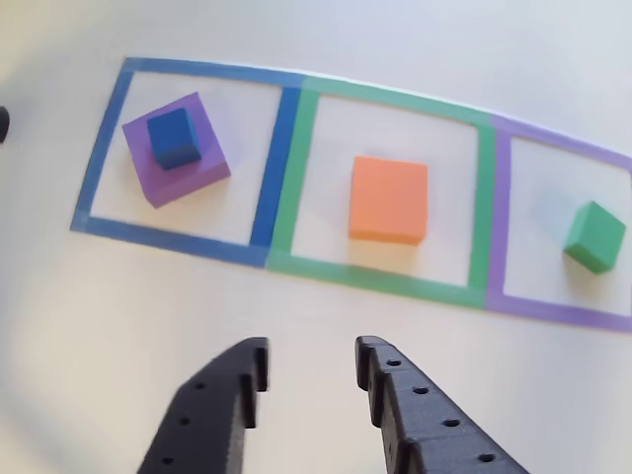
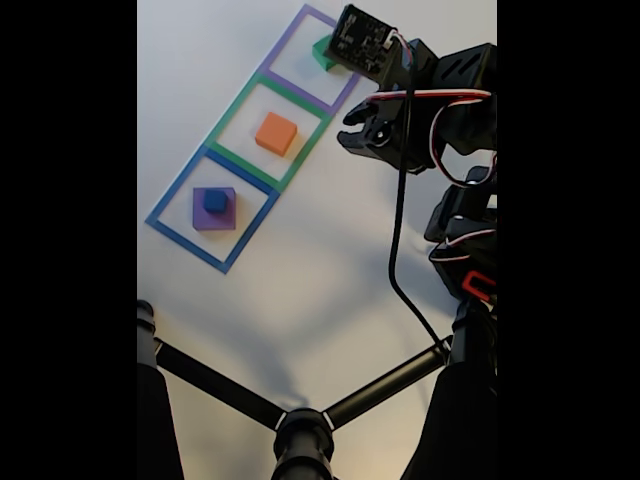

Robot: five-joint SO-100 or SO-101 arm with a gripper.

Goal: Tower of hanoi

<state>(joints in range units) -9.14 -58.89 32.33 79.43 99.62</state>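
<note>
On the white surface (image 1: 148,316), three taped squares in a row, sharing edges: blue tape outline (image 1: 267,168), green tape outline (image 1: 482,207), purple tape outline (image 1: 499,212), left to right in the other view. Inside the blue outline, purple block (image 1: 193,168), lying flat and turned askew to the tape, with blue cube (image 1: 176,138) stacked on top, set toward the upper left part of it. Inside the green outline, orange block (image 1: 388,199), alone, near the middle, clear of the tape. Inside the purple outline, green block (image 1: 594,237), alone, tilted to the tape lines, toward the right edge of the picture.

End effector (image 1: 311,370) spread, jaws apart with bare surface between them, pinching nothing, coming in from the bottom edge of the other view, below the green outline and well apart from every block.

In the fixed view, same row running diagonally: purple block (image 2: 214,210) with blue cube (image 2: 215,201) at the lower left, orange block (image 2: 276,133) in the middle, green block (image 2: 322,52) at the top, partly hidden behind a camera board (image 2: 362,42) on the arm. Black arm (image 2: 455,100) to the right of the row, with red and white wires and a black cable (image 2: 398,230) hanging down across the surface. Dark tripod legs (image 2: 300,420) across the bottom, meeting at a hub, standing between that camera and the lower surface. Black bars down both sides.
</note>
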